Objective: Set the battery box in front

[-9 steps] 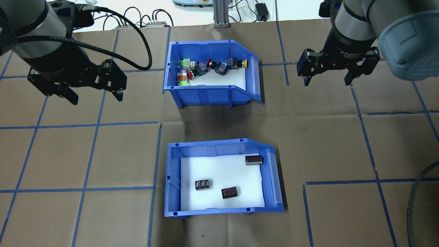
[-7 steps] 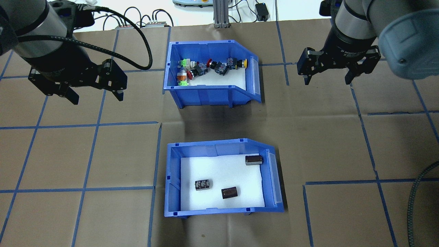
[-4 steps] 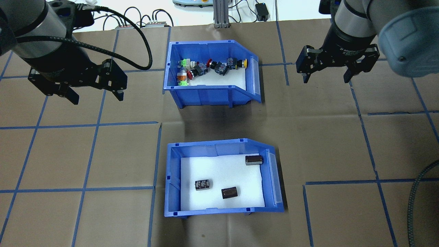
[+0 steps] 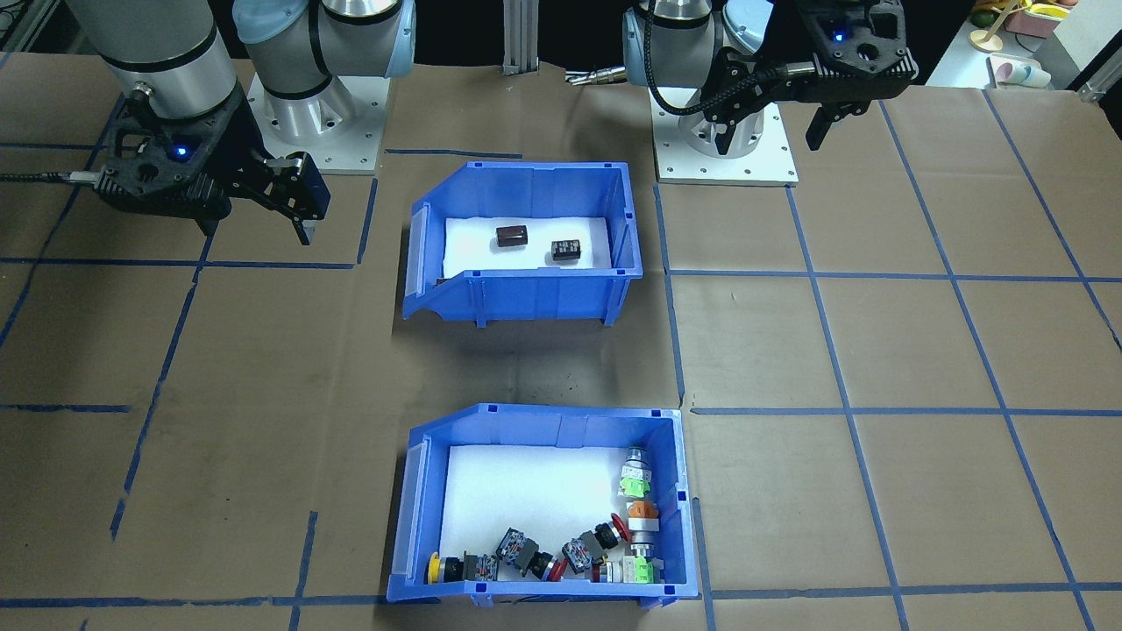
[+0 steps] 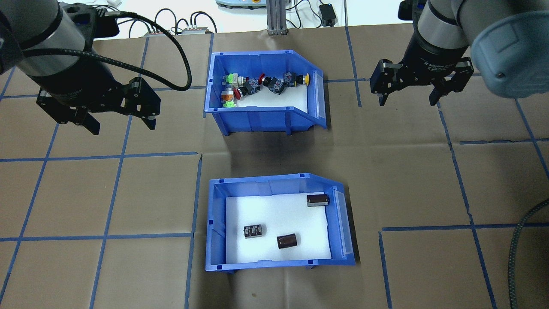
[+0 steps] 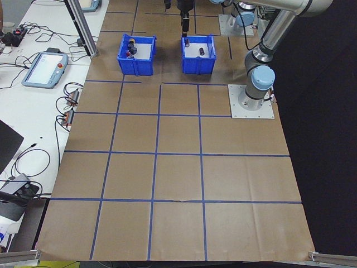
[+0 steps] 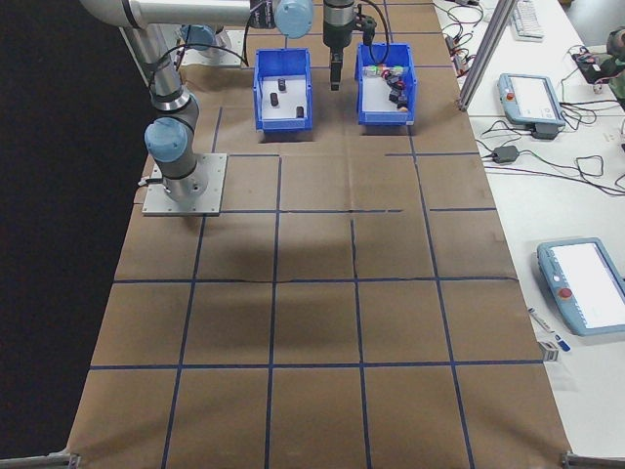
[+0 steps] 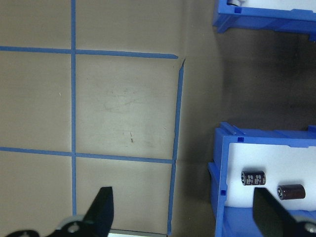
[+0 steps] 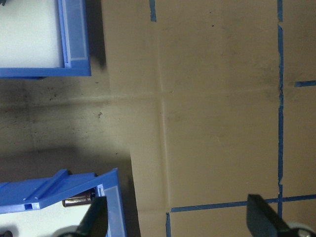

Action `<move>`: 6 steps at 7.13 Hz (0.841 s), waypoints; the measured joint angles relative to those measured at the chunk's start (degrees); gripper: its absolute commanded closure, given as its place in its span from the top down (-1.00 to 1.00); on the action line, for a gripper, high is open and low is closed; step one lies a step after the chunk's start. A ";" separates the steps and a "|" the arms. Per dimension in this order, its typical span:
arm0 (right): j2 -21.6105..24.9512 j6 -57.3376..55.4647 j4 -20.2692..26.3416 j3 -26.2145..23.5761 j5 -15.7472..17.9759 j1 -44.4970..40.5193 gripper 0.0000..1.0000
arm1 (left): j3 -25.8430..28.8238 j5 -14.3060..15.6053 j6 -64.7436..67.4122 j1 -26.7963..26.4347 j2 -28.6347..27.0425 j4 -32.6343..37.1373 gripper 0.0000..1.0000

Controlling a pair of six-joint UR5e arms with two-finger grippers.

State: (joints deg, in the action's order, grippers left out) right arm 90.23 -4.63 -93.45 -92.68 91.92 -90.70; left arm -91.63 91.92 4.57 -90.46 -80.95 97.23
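Note:
The battery box (image 5: 215,223) is a blue bin with a white foam floor and three dark batteries (image 5: 286,241), standing on the robot's near side of the table. In the front-facing view the battery box (image 4: 517,294) lies toward the top. My left gripper (image 5: 122,128) hangs open and empty over bare table, left of the switch bin (image 5: 257,120). My right gripper (image 5: 406,102) is open and empty too, right of that bin. The left wrist view has the battery box (image 8: 219,173) low at the right, beyond the open fingers (image 8: 101,212).
The switch bin (image 4: 403,517), full of colourful push buttons, stands on the table's far side from the robot, with a gap of brown paper between the two bins. Blue tape lines grid the table. A metal post (image 5: 274,17) and cables sit at the far edge.
Both grippers have drifted only slightly, staying open. Neither bin has moved.

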 measured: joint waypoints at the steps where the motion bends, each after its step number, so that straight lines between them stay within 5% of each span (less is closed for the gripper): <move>1: -0.09 0.11 -0.04 -0.03 0.10 0.00 1.00 | -1.28 -0.07 1.57 -0.06 1.01 0.24 0.99; 3: -0.04 0.20 -0.05 -0.10 0.15 0.00 1.00 | -9.74 -0.99 18.70 -0.32 6.68 -0.21 0.99; 6: -0.05 0.15 0.07 -0.13 -0.04 0.00 1.00 | -18.80 -9.11 54.04 -3.04 11.30 -0.34 0.99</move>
State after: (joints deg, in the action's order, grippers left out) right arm 90.18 -4.48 -93.37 -92.81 91.88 -90.70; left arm -110.43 82.81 58.60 -93.50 -69.66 96.89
